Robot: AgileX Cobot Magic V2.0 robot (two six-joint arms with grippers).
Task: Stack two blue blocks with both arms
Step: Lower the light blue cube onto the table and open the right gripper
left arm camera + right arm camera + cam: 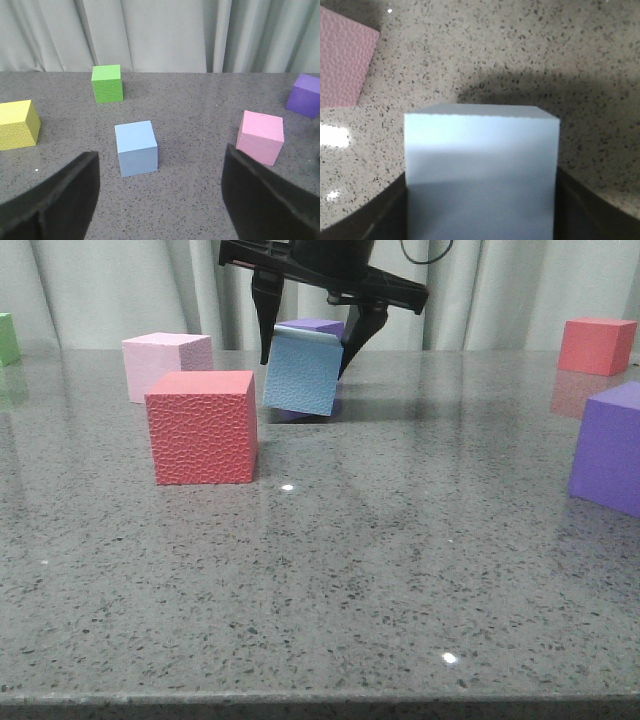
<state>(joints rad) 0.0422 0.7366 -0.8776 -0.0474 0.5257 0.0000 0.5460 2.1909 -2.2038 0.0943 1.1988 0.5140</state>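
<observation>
Blue block (302, 375) in right pincer (310, 345)

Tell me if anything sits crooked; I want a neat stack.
Yes: the blue block held in the right pincer hangs tilted, one lower corner dipping, above the table. The other blue block sits flat on the table. Nothing looks spilled or damaged.
</observation>
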